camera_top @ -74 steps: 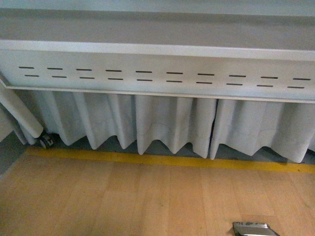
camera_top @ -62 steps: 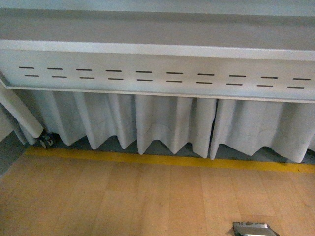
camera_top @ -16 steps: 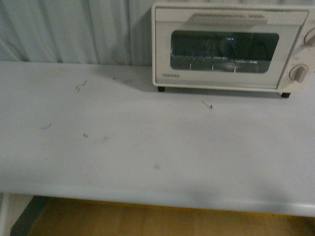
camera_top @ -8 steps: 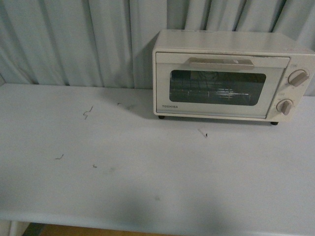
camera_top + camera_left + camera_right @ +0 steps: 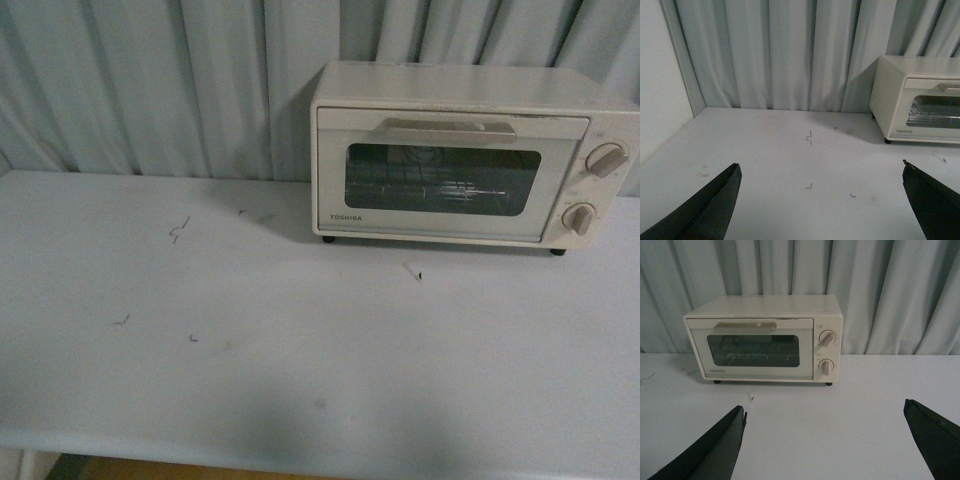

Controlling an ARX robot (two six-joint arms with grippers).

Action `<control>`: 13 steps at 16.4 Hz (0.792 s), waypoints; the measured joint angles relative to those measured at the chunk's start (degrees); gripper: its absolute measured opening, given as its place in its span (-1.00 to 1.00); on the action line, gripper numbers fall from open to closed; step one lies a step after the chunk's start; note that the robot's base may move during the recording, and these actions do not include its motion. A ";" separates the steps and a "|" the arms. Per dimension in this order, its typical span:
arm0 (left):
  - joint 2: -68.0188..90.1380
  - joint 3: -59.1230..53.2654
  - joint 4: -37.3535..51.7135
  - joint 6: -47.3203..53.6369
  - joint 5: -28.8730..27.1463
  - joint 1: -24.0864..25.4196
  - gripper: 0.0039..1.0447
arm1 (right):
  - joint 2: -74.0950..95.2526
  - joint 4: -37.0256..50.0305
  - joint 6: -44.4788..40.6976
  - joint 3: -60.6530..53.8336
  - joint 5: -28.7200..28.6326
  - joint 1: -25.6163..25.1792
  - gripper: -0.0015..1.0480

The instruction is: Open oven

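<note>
Your left tool (image 5: 820, 166) is spread wide and holds nothing. Its two dark fingers (image 5: 705, 210) show only at the lower corners of the left wrist view, with bare tabletop (image 5: 765, 165) between them. Your right tool (image 5: 825, 407) is spread just as wide and is also empty, well apart from the oven (image 5: 762, 337). Neither tool appears in the front view, so only the wrist views tell you how they stand.

The oven sits at the back of the tabletop, close in front of the pale curtain (image 5: 880, 295); the front view places it toward the robot's right. Its door (image 5: 757, 371) is closed and upright, with the flat bar handle (image 5: 745, 326) along its upper edge.

The right wrist view faces the oven squarely and gives you the whole front: two round knobs (image 5: 827, 338), one above the other beside the door, and the wire rack (image 5: 752, 356) behind the glass. The left wrist view catches only the oven's left end and part of the door, cut off by the frame edge, but it alone shows a plain wall (image 5: 660, 90) at the tabletop's left end.

In the front view a small pale scrap (image 5: 412, 270) lies on the tabletop just in front of the oven, and a few dark marks (image 5: 178, 230) are scattered further left
</note>
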 joint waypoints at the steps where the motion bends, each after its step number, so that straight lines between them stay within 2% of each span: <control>1: 0.00 0.00 0.04 0.00 0.00 0.00 0.88 | 0.00 0.07 0.00 0.00 0.00 0.00 0.87; 13: 0.00 0.00 0.00 0.00 0.00 0.00 0.88 | 0.00 0.00 0.00 0.00 0.00 0.00 0.87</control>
